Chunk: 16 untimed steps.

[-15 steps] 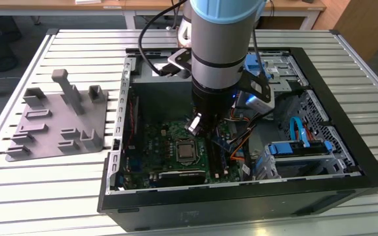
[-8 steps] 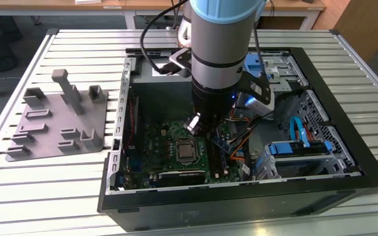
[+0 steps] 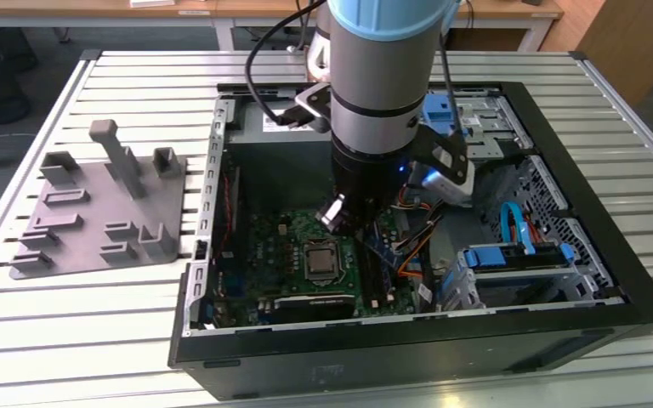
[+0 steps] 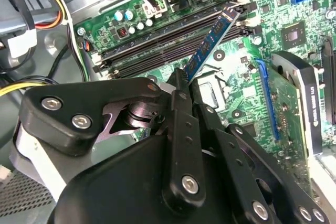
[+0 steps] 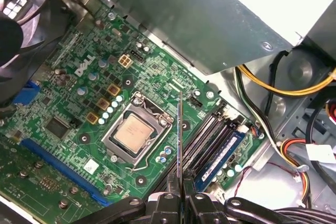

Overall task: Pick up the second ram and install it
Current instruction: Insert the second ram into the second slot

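Slatted pale metal tabletop (image 3: pixel 77 297) is carrying an open black steel computer case (image 3: pixel 417 348), and I am reaching down inside it. My gripper (image 4: pixel 185 85) is clamping narrowly on the second ram (image 4: pixel 210 45), a long, thin, flat blue-black circuit board with small chips. I am pinching its flat faces near the middle. The stick is jutting out on both sides of my fingertips, over the long black plastic memory slots (image 4: pixel 157 45) on the glossy green motherboard (image 5: pixel 157 72). I cannot tell whether it is touching a slot. I am judging the stick light and stiff but fragile: best held by its faces and edges, clear of the contacts.
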Available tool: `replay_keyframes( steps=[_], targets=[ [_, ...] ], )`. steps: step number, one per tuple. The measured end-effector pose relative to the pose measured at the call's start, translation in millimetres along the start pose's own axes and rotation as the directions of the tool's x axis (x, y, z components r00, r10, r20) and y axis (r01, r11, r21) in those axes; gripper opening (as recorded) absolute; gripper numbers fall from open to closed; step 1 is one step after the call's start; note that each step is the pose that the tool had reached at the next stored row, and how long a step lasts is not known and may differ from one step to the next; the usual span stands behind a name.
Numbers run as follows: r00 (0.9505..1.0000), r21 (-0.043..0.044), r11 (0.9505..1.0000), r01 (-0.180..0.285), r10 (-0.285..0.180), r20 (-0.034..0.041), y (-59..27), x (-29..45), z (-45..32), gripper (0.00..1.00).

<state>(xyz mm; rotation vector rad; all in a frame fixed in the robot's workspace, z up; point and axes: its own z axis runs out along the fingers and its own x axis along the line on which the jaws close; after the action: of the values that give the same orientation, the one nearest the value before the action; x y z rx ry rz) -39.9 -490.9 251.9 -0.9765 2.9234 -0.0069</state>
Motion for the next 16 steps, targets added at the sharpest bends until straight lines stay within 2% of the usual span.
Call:
replay_keyframes(
  steps=[8, 16],
  targets=[
    [0.9988, 0.0029, 0.9988, -0.049, 0.049, -0.0013, 0.0, 0.0, 0.2, 0.14],
    [0.9955, 0.0057, 0.9955, -0.094, 0.094, -0.0022, 0.0, 0.0, 0.3, 0.14]
  ],
)
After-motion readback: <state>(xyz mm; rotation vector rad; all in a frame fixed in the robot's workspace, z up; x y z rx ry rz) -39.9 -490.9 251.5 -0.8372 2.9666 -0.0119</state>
